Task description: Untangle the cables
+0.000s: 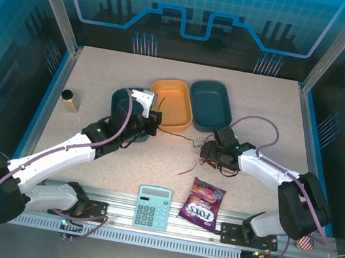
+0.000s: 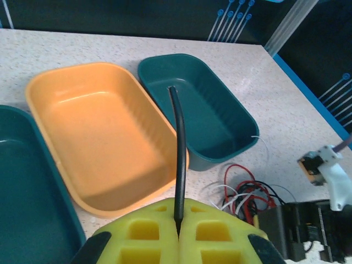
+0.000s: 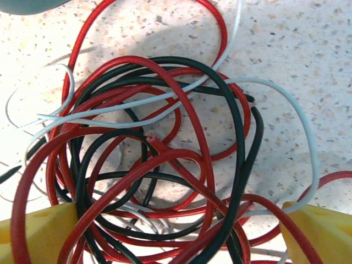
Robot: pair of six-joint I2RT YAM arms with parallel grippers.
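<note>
left end effector (image 2: 179,234) pinching black cable (image 2: 177,143); right end effector (image 3: 176,234) spread wide over tangled cables (image 3: 159,159), just right of worktop (image 1: 100,84) middle

Thin flexible cables (image 3: 159,148): red, black, pale grey, between the right claw's (image 3: 176,236) yellow pads (image 3: 33,236). Speckled beige bench (image 3: 286,49). Beyond the left claw (image 2: 180,231): orange plastic tub (image 2: 99,137), dark teal tub (image 2: 220,126).
</note>
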